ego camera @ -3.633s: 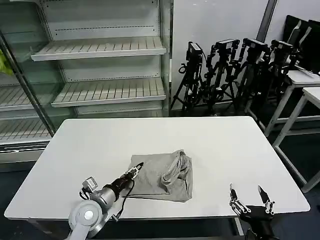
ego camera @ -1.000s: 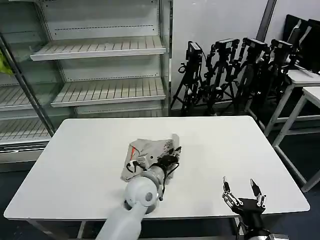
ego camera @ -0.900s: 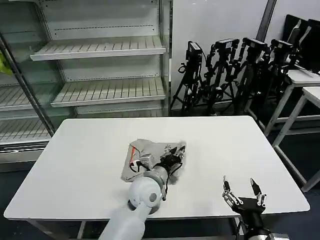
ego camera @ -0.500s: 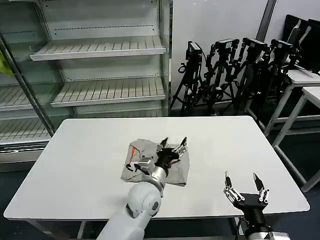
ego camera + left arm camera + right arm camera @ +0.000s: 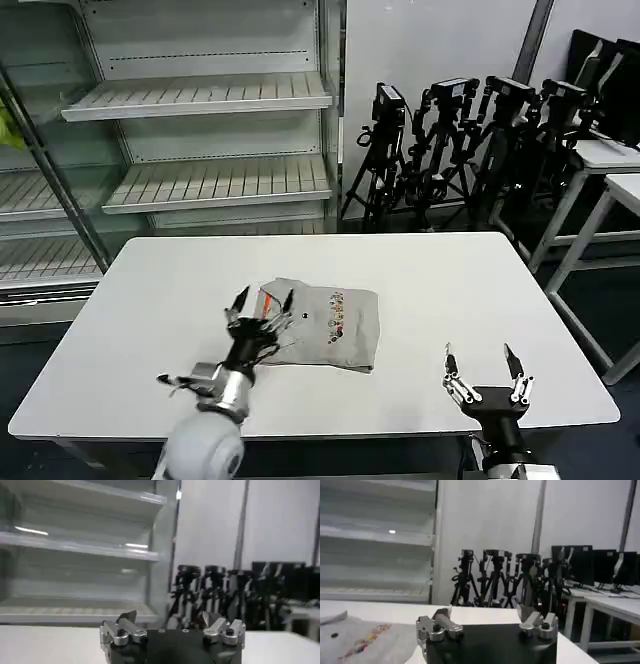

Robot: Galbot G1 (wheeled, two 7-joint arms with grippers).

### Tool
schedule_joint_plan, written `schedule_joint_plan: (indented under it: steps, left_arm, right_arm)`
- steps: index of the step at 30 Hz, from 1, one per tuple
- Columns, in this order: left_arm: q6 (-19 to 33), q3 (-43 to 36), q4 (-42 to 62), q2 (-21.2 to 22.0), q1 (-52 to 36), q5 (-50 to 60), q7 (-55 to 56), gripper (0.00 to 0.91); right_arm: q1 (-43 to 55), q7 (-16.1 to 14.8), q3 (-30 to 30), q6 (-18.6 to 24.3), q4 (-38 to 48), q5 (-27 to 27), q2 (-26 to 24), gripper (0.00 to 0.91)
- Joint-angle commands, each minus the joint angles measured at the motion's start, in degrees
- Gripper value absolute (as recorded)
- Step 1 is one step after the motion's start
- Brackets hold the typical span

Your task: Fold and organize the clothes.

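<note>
I see empty white shelving (image 5: pixel 200 140) at ten o'clock, black tripods (image 5: pixel 470 140) at one, white wall (image 5: pixel 430 40) behind.

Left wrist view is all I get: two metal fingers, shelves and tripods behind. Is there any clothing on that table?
Observer: Yes. A light grey cotton T-shirt lies folded into a rough rectangle on the white table, just beyond the left gripper.
Operator: Is the gripper holding it?
Observer: No. From the head view its fingers are spread open at the shirt's left edge, gripping nothing.
Operator: Anything printed on the shirt?
Observer: A small multicoloured print faces up, and there is an orange-red mark by the left edge.
Operator: Where is the other arm?
Observer: The right gripper waits open at the table's near right edge, apart from the shirt.
</note>
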State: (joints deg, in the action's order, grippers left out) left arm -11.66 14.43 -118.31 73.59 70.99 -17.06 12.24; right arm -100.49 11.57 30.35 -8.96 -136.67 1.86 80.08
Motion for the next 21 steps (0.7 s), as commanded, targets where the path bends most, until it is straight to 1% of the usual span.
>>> schedule_joint_plan:
  steps: [1, 4, 6, 11, 21]
  left_arm:
    - [-0.92, 11.65, -7.72, -3.78, 15.02, 4.82, -1.12, 0.907]
    - [-0.92, 13.40, -8.51, -3.86, 16.25, 4.74, -0.45, 0.907]
    - [-0.91, 14.25, -8.81, -3.84, 16.92, 4.71, 0.01, 0.907]
    - [-0.83, 15.32, -9.25, -3.76, 17.69, 4.68, 0.35, 0.907]
    - [-1.08, 15.53, -10.05, -3.78, 18.19, 4.68, 0.61, 0.907]
  right_arm:
    - [0.64, -0.04, -2.28, 0.11, 1.96, -2.82, 0.08, 0.907]
    - [-0.30, -1.07, -2.64, -0.13, 1.20, -0.62, -0.26, 0.907]
    - [-1.05, -1.97, -2.53, -0.91, 0.09, 1.87, -0.65, 0.907]
    - [-0.92, -2.12, -1.94, -1.76, -1.05, 4.06, -1.00, 0.907]
    - [-1.24, -2.17, -1.92, -1.92, -1.79, 3.61, -1.04, 0.907]
